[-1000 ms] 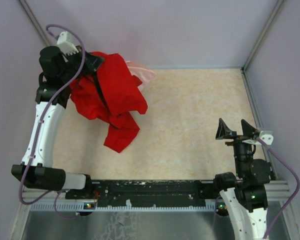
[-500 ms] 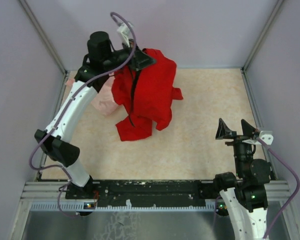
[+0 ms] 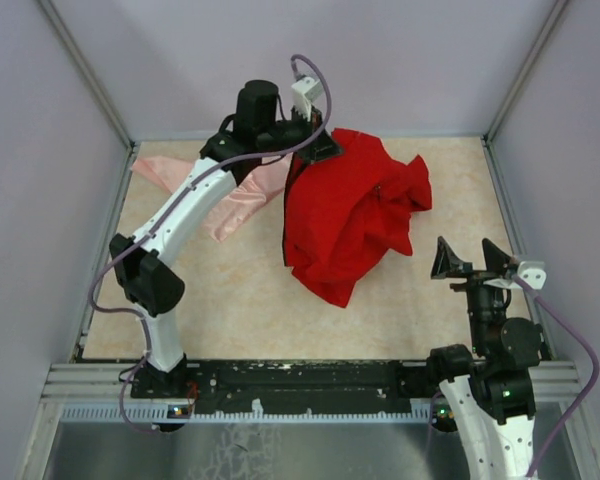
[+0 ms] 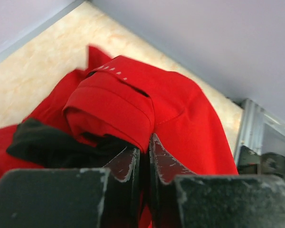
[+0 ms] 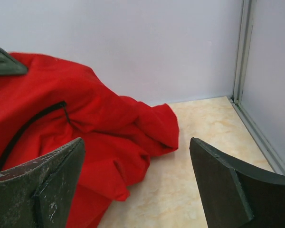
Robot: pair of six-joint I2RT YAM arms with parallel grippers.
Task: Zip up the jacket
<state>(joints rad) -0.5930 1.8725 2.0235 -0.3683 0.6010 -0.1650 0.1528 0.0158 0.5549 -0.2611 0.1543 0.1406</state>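
Top view: left gripper clamps an upper edge of the jacket, which is bunched at far-middle of the table, likely to drag it flat. The pink cloth lies beside it.
Left wrist: fingers pinch a red fold.
Right wrist: right gripper spread wide, empty, waiting near the jacket.

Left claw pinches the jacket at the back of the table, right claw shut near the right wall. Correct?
No: the right claw is open, jaws wide apart with nothing between them, per the right wrist view. The left claw does pinch the jacket at the back of the table.
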